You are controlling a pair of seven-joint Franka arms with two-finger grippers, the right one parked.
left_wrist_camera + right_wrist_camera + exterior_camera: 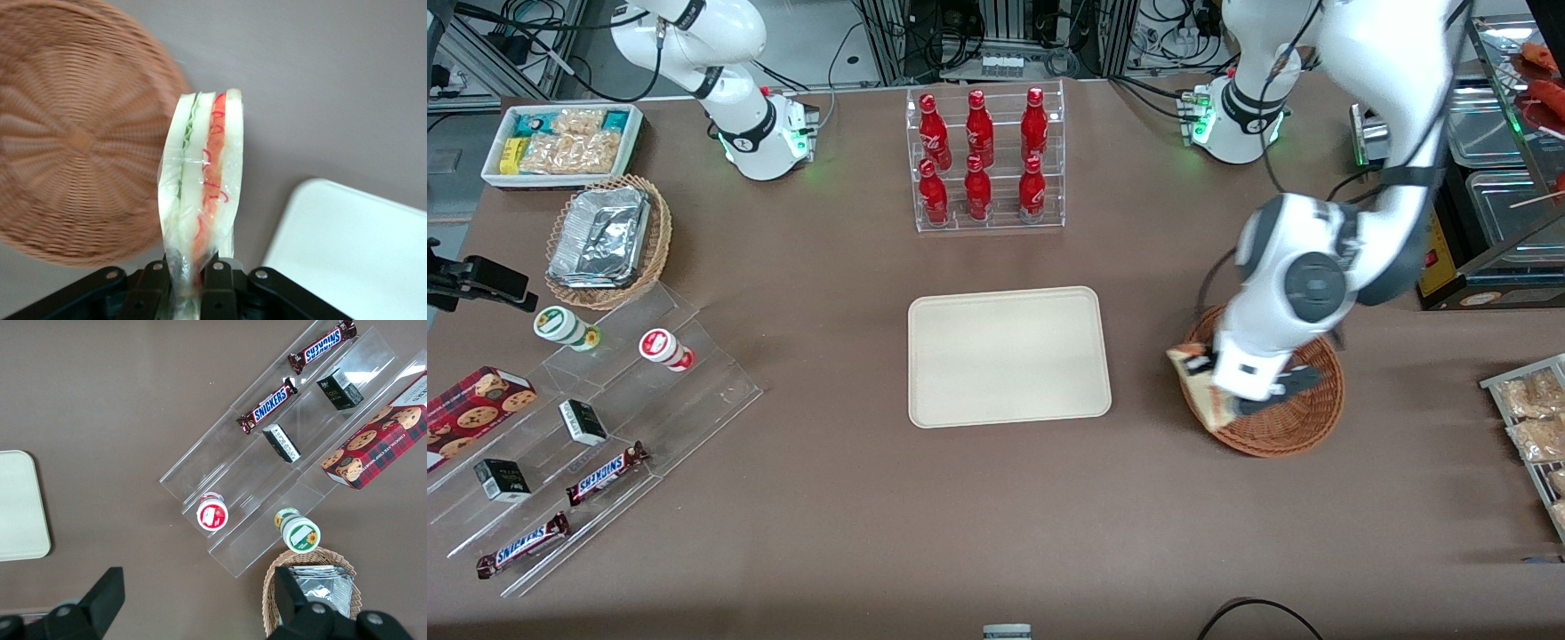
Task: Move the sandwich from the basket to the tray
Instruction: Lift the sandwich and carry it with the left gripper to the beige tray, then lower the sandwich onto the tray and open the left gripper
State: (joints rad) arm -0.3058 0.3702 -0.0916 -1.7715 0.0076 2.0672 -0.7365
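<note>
The claw [190, 283] was clenched on the sandwich [202, 187], its two fingers [155, 283] pinching the wrapped wedge at one end. The sandwich was held clear of the basket [1294, 418], above the basket rim that faces the tray [1009, 356], with its red and green filling edge exposed. The tray lay flat near the middle of the bench [871, 516], apart from the basket, which sat toward the working arm's end of the bench.
</note>
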